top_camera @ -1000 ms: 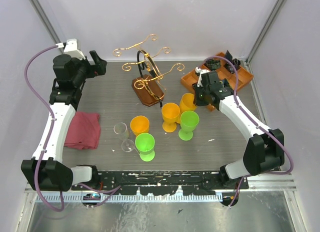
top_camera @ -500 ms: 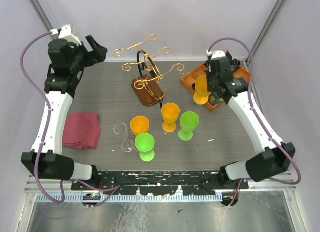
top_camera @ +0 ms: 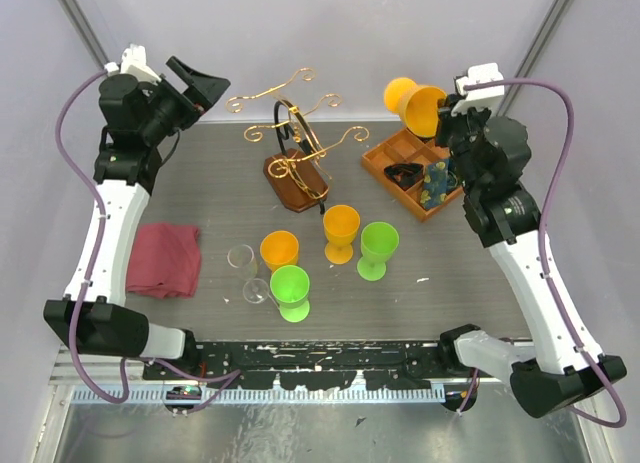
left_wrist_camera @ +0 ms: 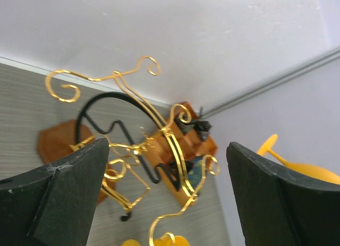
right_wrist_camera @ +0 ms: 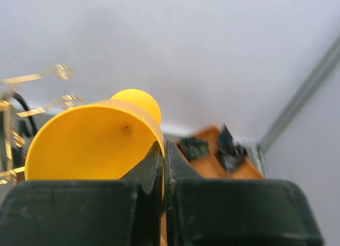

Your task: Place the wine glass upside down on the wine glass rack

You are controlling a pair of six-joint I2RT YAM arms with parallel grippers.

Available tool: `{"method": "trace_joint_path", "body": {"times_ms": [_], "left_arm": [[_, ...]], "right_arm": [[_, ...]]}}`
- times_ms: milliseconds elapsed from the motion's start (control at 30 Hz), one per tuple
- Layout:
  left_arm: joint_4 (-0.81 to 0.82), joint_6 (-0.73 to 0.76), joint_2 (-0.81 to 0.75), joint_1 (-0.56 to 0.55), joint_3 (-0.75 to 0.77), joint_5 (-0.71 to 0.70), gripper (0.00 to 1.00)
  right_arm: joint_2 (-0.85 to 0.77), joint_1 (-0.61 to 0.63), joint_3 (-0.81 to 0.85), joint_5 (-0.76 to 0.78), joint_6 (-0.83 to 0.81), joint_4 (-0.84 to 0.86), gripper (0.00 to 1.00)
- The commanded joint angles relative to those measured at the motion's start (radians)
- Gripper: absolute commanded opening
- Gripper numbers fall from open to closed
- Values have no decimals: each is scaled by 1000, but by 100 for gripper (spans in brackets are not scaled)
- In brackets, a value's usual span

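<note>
My right gripper (top_camera: pixel 447 111) is shut on the rim of an orange wine glass (top_camera: pixel 415 101) and holds it high at the back right, tipped on its side with the foot toward the back wall. In the right wrist view the fingertips pinch the bowl wall (right_wrist_camera: pixel 90 142), one finger inside and one outside. The wine glass rack (top_camera: pixel 296 180), gold scrolled wire arms with a dark hoop on a brown base, stands at back centre, left of the glass. My left gripper (top_camera: pixel 205 88) hovers open at the back left, facing the rack (left_wrist_camera: pixel 159 124), nothing between its fingers.
An orange compartment tray (top_camera: pixel 385 163) with dark parts lies under the held glass. Two orange glasses (top_camera: pixel 341 228), two green glasses (top_camera: pixel 379 245) and two clear glasses (top_camera: pixel 242 258) stand mid-table. A red cloth (top_camera: pixel 165 258) lies at the left.
The right arm has lifted the orange glass from beside the tray up toward the back wall and tipped it sideways. The left arm has risen and turned its open gripper toward the rack.
</note>
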Motion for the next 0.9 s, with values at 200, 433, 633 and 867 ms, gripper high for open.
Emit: {"method": "trace_joint_path", "body": {"times_ms": [200, 433, 633, 867], "left_arm": [[239, -483, -117, -64, -151, -4, 99], [279, -695, -223, -78, -257, -133, 99], [294, -826, -261, -88, -327, -176, 99], [272, -876, -283, -104, -358, -182, 95]], "right_arm": [[45, 108, -211, -228, -43, 783, 1], [171, 211, -152, -260, -12, 871, 1], [264, 328, -120, -218, -23, 961, 1], [380, 438, -76, -160, -119, 1096, 1]]}}
